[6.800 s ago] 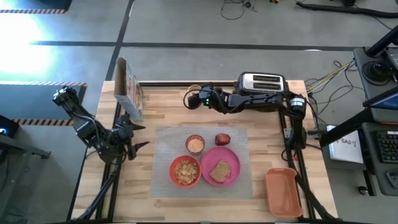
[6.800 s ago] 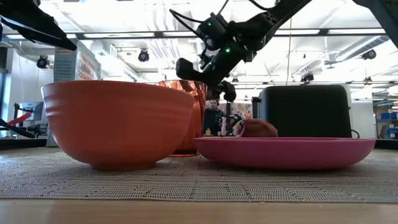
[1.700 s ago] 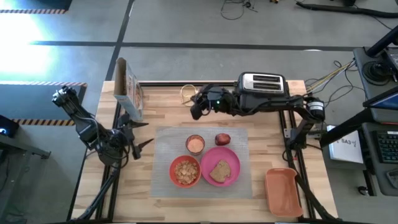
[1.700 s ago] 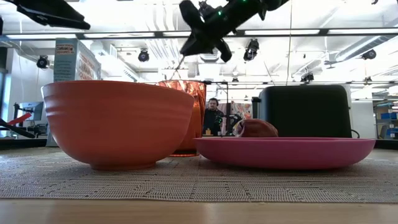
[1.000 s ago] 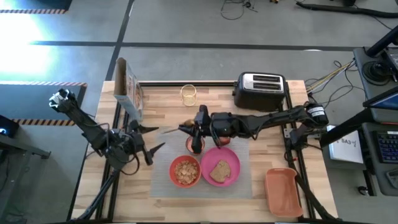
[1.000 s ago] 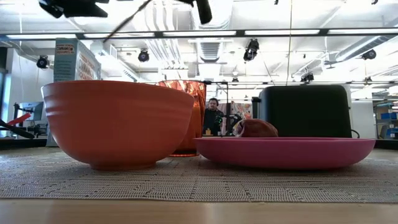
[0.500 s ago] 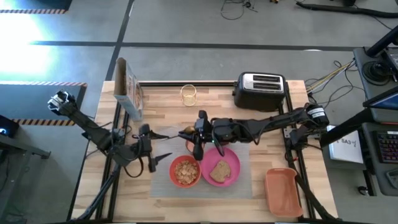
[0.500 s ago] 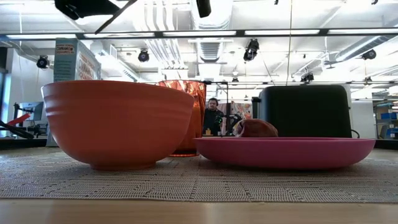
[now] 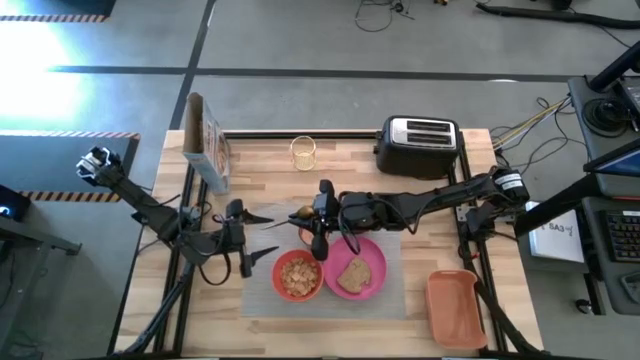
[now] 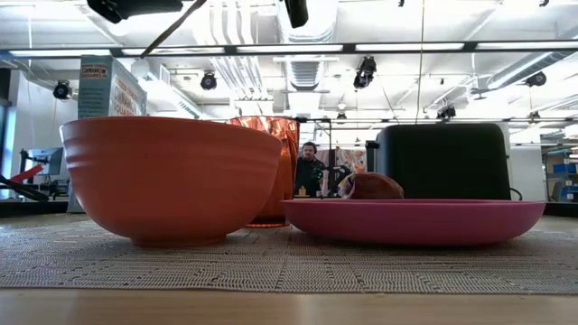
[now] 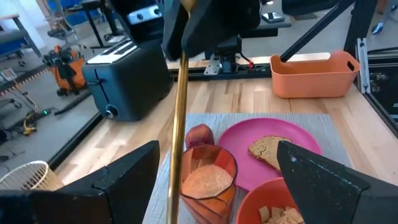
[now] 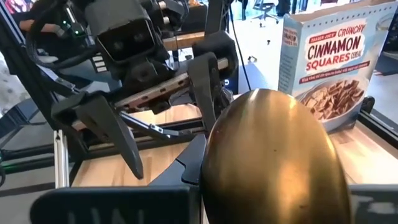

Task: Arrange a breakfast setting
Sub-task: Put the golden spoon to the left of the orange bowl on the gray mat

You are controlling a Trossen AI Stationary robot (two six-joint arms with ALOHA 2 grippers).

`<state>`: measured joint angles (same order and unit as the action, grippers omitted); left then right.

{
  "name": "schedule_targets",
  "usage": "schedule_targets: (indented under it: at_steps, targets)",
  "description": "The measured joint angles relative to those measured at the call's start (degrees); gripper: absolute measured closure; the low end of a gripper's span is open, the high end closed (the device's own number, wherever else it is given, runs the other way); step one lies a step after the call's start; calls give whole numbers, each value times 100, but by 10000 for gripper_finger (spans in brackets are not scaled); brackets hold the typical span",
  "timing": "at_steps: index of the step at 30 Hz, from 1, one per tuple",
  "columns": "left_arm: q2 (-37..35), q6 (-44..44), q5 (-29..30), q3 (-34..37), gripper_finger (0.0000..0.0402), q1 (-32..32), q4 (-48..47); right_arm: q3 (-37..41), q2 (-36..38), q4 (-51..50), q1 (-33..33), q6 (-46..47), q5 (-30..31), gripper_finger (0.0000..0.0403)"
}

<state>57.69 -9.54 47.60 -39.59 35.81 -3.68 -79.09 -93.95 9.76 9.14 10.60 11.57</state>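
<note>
My right gripper (image 9: 308,213) reaches in from the table's right, shut on the gold spoon (image 11: 179,112) above the grey mat (image 9: 392,290). My left gripper (image 9: 262,238) faces it, open, one finger on either side of the spoon's handle; I see no touch. On the mat stand the pink plate (image 9: 372,258) with the toast (image 9: 352,275), the red-orange bowl (image 9: 298,275) with cereal, an orange-tinted cup (image 11: 205,180) and the apple (image 11: 199,134). The right arm hides that cup and the apple in the high view. My right gripper pinches the spoon's handle just below its bowl (image 11: 185,46) between its two fingers, coming roughly level from the table's right. The spoon's bowl (image 12: 273,155) stays at the fingers. The handle (image 9: 282,220) sticks out toward the table's left, lifted clear of the mat.
A cereal box (image 9: 205,145) stands at the far left, a toaster (image 9: 420,140) at the far right and a small clear cup (image 9: 303,152) between them on bare wood. An orange tray (image 9: 452,305) lies at the near right. A person (image 10: 312,167) shows in the room beyond.
My left gripper has moved toward the table's right and a little nearer, up to the free end of the spoon's handle, staying open. My right gripper has lifted the spoon and brought it above the mat.
</note>
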Motion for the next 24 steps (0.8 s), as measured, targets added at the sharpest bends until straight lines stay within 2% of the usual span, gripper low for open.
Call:
schedule_targets:
  at_steps: [11, 15, 24]
  targets:
    - [170, -161, -36, 0, 105, -162, 166, 0, 0, -22, 110, -83, -262, 376]
    - [170, -146, -134, 0, 143, -267, 164, 0, 0, -4, 154, -274, -269, 376]
    - [170, -140, -561, 0, 265, -464, 157, 0, 0, -7, 152, -379, -286, 376]
